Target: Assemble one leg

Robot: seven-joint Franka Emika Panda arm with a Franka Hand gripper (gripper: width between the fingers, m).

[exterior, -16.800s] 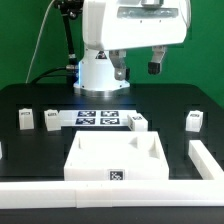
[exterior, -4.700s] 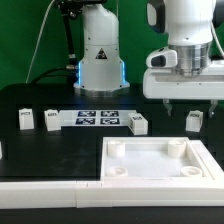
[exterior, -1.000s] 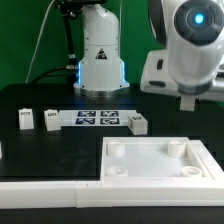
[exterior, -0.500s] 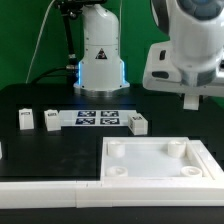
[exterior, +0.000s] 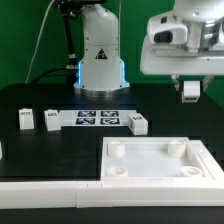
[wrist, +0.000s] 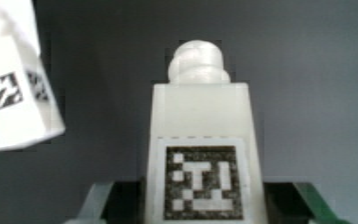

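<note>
Nearest: the white panel (exterior: 160, 165) lay flat on the tabletop (exterior: 60, 150), near right, with its round corner sockets (exterior: 121, 150) facing up and unfilled. Behind it, four spare legs (exterior: 52, 121) stood on either side of the marker board (exterior: 98, 119). Farther right, my claw (exterior: 190, 88) was clamped on the leg (wrist: 199, 125), held clear above the tabletop, rounded tip projecting past the claw. Step in hand, as I judged it: carrying the leg to the panel. The next move called for lining the tip over a socket, then lowering straight.
</note>
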